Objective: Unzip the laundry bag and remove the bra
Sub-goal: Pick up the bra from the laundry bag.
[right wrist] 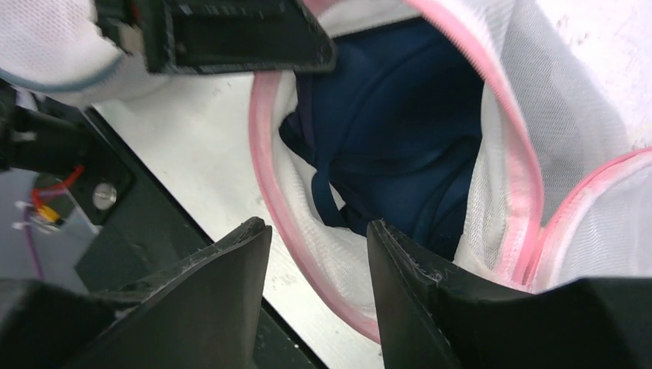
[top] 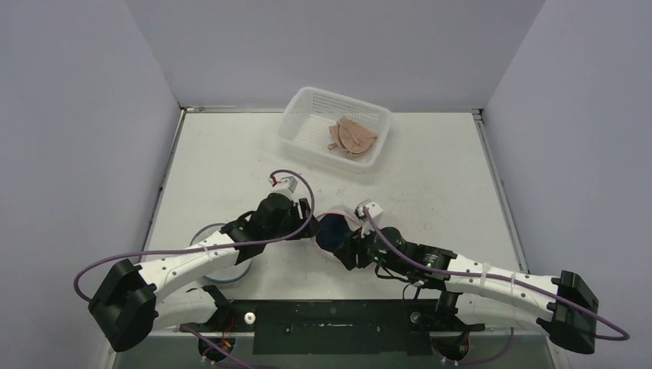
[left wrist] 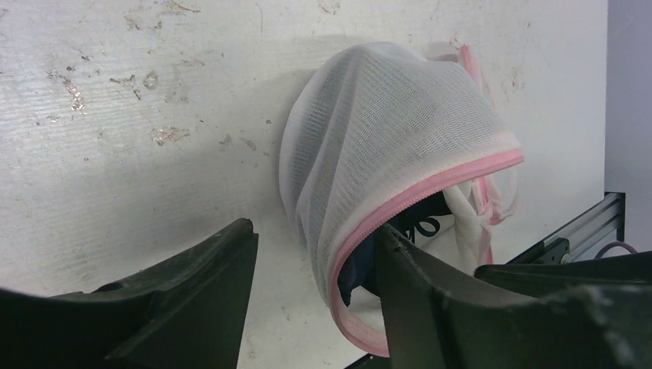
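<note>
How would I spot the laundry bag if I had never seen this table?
On the white table, look at the middle of the near half. There lies the laundry bag, a soft white mesh pouch with a pink zipper edge, gaping open on a dark blue garment. Unlike it, the white basket at the far side is rigid plastic and holds beige fabric.

A white perforated basket [top: 304, 123] sits at the far side of the scuffed table [top: 223, 169] — a beige garment [top: 352, 136] lies inside it.
</note>
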Available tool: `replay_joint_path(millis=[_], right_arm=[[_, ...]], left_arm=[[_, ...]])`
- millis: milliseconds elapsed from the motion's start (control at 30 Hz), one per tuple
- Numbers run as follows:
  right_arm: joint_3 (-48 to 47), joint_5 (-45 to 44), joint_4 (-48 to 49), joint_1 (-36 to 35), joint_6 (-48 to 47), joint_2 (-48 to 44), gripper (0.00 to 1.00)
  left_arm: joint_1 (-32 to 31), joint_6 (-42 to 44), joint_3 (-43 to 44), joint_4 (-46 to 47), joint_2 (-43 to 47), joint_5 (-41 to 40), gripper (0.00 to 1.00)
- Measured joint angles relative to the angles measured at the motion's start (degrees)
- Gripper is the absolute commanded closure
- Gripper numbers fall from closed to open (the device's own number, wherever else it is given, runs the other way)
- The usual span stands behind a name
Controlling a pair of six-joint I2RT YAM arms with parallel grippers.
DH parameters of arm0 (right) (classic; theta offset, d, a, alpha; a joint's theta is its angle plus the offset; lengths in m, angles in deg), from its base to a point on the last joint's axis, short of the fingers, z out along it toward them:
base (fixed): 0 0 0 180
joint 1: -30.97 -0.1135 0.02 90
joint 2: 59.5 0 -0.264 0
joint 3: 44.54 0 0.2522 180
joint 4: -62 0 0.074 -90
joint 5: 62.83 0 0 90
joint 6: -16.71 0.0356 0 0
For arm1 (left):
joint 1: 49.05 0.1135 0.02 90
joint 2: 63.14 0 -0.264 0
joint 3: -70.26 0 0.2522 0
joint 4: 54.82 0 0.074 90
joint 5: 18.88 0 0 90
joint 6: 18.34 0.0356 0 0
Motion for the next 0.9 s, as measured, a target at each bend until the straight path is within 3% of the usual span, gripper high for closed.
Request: replay_joint_path(millis=[233, 400, 500, 733, 900], right_arm=[[0.0, -5.6, 1.0, -5.0, -1.6, 7.7, 0.53], [0.0, -7.0, 1.1, -8.2, -3.1, 8.7, 0.54], [0.0, -7.0, 1.4, -9.0, -3.7, 8.9, 0.48], [0.0, -11.7, 1.6, -9.4, -2.9, 7.5, 0.22], [-1.2, -16.5, 4.3, -9.4, -2.6, 4.9, 0.21]], left_arm=[[-0.1, -2.6, -2.8, 3.6, 2.1, -0.2, 0.65], [-0.2, -3.7, -5.0, 5.1, 3.0, 0.2, 0.88], [-0.2, -4.1, -5.7, 6.4, 3.0, 0.7, 1.0], [-0.2, -4.4, -7.0, 7.1, 4.0, 1.3, 1.0], [-0.2, -4.4, -7.6, 6.8, 7.5, 1.4, 0.79]])
